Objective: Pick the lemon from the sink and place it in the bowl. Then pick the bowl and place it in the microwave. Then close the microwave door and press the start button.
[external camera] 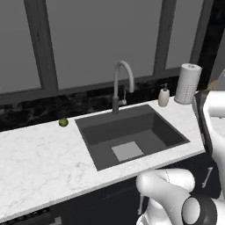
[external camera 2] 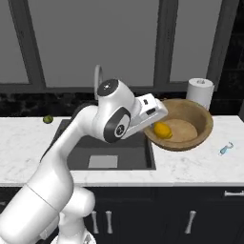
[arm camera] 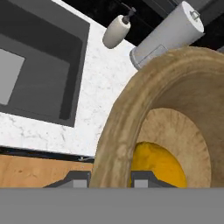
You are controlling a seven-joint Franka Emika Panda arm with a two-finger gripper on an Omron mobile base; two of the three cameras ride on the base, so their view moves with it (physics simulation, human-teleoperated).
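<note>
lemon (arm camera: 157, 166) in bowl (arm camera: 118, 131), claw (arm camera: 111, 180) clamping rim

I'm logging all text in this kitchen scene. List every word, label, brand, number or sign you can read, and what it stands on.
None: nothing readable in any view.
Soap bottle: plain, no label.
Paper towel roll: blank.
Bowl with the lemon: no marking.
Sink and counter: no print.

Light is flat, even and moderate, with no evident source and no glare. The sink (external camera: 132, 132) walls show soft shading, and the bowl (external camera 2: 181, 125) is darker inside its near rim. All pictures are slightly soft and low in detail, without edge distortion.
</note>
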